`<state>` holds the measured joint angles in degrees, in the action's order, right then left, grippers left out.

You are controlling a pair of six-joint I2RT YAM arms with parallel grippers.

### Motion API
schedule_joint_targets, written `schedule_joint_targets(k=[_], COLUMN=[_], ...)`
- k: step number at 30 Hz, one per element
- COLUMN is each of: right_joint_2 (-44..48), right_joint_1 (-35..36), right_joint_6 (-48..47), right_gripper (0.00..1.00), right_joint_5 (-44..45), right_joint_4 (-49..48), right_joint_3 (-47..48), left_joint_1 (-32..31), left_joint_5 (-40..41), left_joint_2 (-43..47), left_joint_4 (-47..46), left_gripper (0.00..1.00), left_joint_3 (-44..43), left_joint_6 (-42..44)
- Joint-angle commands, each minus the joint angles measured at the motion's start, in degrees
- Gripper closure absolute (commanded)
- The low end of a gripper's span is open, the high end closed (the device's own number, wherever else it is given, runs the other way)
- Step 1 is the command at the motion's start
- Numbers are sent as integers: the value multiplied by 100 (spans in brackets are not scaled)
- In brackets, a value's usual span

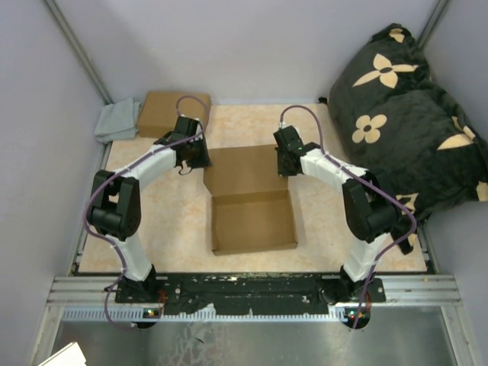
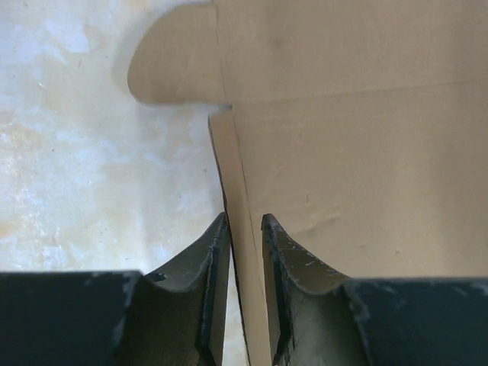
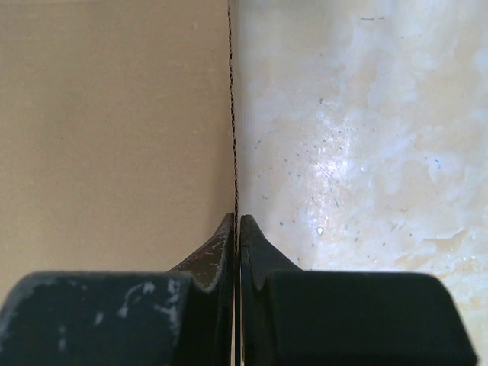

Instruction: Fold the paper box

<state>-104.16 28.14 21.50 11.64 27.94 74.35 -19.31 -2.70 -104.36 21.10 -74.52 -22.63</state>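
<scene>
Soft, even light; mild glare on the tabletop [image 3: 335, 160]; near jaws blurred in wrist views.

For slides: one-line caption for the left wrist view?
Left pincer straddles a flap edge of the plain brown die-cut cardboard box above the mottled beige tabletop.

We see pale grey walls [image 1: 252, 46] around a mottled cream table [image 1: 175, 221]. A black flowered cushion [image 1: 404, 114] lies at its right, a grey cloth [image 1: 116, 120] far left

Seen from above, the left gripper [image 2: 245, 221] and right gripper [image 3: 237, 221] probably hide their contact. The paper box [image 2: 351, 152] runs off both wrist views.
</scene>
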Motion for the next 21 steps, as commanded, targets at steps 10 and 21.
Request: schedule_joint_targets(k=[10,21], right_joint_2=[1722,1833], right_joint_1=[112,120], right_joint_6=[-568,-439], right_gripper=[100,100], right_joint_5=[241,59], right_joint_4=[-1433,-1576], right_joint_3=[-1050,-1317], left_joint_1=[-24,-29], left_joint_5=[191,106], left_joint_2=[-534,-581], left_joint_4=[296,368], left_gripper=[71,100], left_joint_3=[-932,-915], left_joint_6=[240,326])
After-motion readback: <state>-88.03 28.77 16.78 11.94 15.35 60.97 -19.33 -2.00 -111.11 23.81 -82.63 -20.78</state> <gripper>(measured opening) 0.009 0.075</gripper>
